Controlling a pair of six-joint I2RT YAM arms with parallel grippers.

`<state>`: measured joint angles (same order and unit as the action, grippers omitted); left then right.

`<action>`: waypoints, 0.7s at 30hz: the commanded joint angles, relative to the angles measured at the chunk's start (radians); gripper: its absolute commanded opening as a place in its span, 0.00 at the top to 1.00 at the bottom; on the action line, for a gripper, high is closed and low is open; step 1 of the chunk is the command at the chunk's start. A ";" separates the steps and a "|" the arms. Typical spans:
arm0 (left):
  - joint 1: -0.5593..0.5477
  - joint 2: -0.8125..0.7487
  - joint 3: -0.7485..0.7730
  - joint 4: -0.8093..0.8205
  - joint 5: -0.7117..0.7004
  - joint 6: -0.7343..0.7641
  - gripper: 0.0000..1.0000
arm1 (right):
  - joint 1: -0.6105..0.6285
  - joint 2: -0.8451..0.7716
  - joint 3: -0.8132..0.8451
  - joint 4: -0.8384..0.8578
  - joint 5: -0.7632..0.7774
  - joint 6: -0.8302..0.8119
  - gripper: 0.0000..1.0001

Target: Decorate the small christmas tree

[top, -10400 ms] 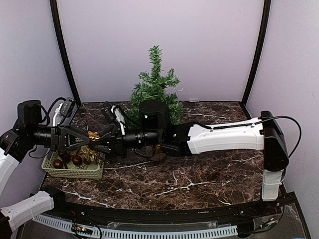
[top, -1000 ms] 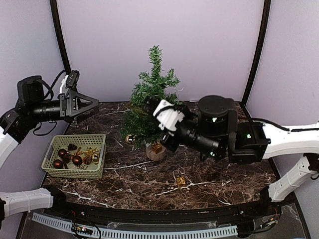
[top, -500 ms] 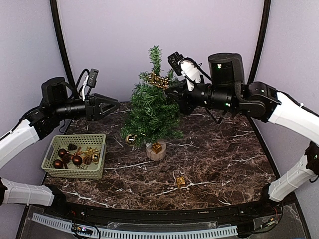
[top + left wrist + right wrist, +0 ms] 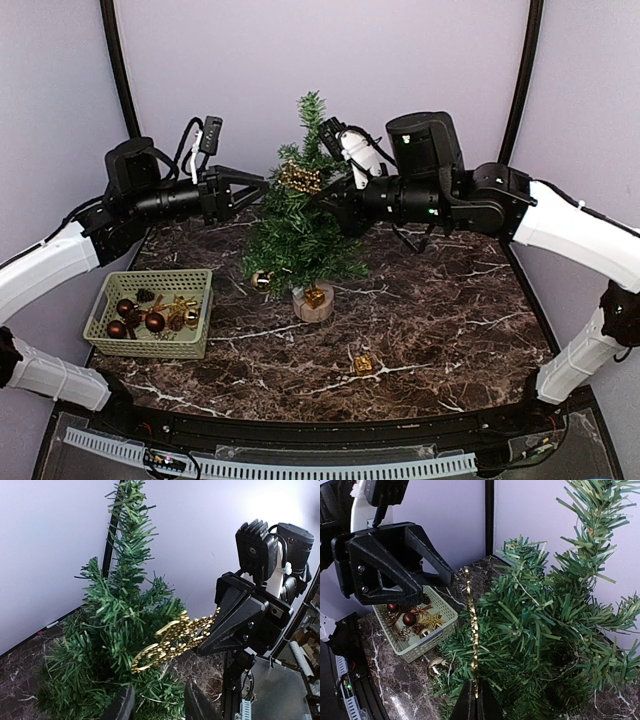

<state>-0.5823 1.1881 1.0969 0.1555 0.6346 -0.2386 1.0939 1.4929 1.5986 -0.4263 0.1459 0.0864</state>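
So the small christmas tree (image 4: 303,215) stands upright on its pale round stump toward the back middle of the dark marble tabletop (image 4: 450,320), and both arms are reaching in at its upper half from opposite sides.

The right tool (image 4: 474,702) comes in from the right and its fingers are pinched closed on one end of a gold bead garland (image 4: 298,177). The rest of the strand sticks out from the tips and lies against the upper branches on the tree's left side. I can't tell if it's actually hooked on a branch or just touching the needles.

The left tool (image 4: 264,185) points at the same spot from the left, just beside the garland. Its wrist view shows its two fingers apart with a gap between them and nothing held in there, only tree behind.

Other bits: a gold bauble (image 4: 260,281) hangs low on the left of the tree, and a little gold gift box (image 4: 315,297) sits right at the stump. A second small gold box (image 4: 363,364) lies on the tabletop nearer the front, well apart from the tree. The pale green basket (image 4: 155,273) sits at the left with dark red baubles and some gold pieces inside.
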 commanded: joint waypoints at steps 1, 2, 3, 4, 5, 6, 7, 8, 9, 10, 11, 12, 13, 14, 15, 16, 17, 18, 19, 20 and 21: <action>-0.052 0.019 0.042 0.004 -0.073 0.065 0.66 | 0.001 0.024 0.045 0.023 0.066 0.021 1.00; -0.059 0.026 0.044 0.004 -0.095 0.070 0.67 | 0.001 0.026 0.047 0.025 0.079 0.021 1.00; -0.074 0.030 0.045 0.005 -0.105 0.078 0.69 | 0.003 0.028 0.049 0.027 0.096 0.020 1.00; -0.080 0.038 0.046 0.008 -0.122 0.083 0.71 | 0.004 0.030 0.051 0.025 0.104 0.019 1.00; -0.093 0.042 0.048 0.010 -0.130 0.091 0.72 | 0.004 0.034 0.054 0.024 0.113 0.019 1.00; -0.101 0.051 0.050 0.010 -0.147 0.096 0.73 | 0.004 0.037 0.057 0.022 0.117 0.018 1.00; -0.114 0.057 0.057 0.008 -0.164 0.105 0.74 | 0.005 0.040 0.059 0.021 0.120 0.018 1.00; -0.120 0.067 0.062 -0.002 -0.173 0.116 0.74 | 0.006 0.042 0.061 0.020 0.125 0.018 1.00; -0.133 0.079 0.076 -0.011 -0.198 0.121 0.75 | 0.006 0.045 0.062 0.018 0.130 0.017 1.00; -0.139 0.085 0.082 -0.030 -0.213 0.134 0.75 | 0.007 0.046 0.064 0.017 0.133 0.015 1.00; -0.151 0.096 0.096 -0.043 -0.250 0.142 0.76 | 0.008 0.046 0.064 0.015 0.137 0.014 1.00; -0.158 0.100 0.103 -0.065 -0.270 0.153 0.76 | 0.009 0.046 0.066 0.014 0.140 0.013 1.00; -0.168 0.107 0.108 -0.073 -0.307 0.157 0.76 | 0.008 0.047 0.067 0.012 0.143 0.012 1.00; -0.173 0.108 0.109 -0.081 -0.326 0.162 0.76 | 0.008 0.048 0.069 0.007 0.145 0.011 1.00; -0.181 0.111 0.110 -0.082 -0.353 0.163 0.76 | 0.009 0.051 0.072 0.004 0.145 0.009 1.00; -0.184 0.112 0.110 -0.085 -0.365 0.164 0.76 | 0.009 0.054 0.075 -0.002 0.147 0.008 1.00; -0.192 0.113 0.111 -0.086 -0.394 0.164 0.76 | 0.009 0.056 0.079 -0.008 0.149 0.007 1.00; -0.200 0.112 0.112 -0.091 -0.409 0.166 0.76 | 0.009 0.060 0.081 -0.012 0.149 0.006 1.00; -0.204 0.109 0.110 -0.096 -0.438 0.167 0.76 | 0.009 0.063 0.083 -0.017 0.149 0.006 1.00; -0.212 0.105 0.108 -0.096 -0.449 0.170 0.75 | 0.009 0.066 0.086 -0.022 0.151 0.004 1.00; -0.216 0.098 0.100 -0.093 -0.474 0.171 0.74 | 0.008 0.067 0.089 -0.027 0.152 0.004 1.00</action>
<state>-0.7780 1.3075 1.1778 0.0799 0.2714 -0.0925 1.0969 1.5452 1.6474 -0.4473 0.2703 0.0910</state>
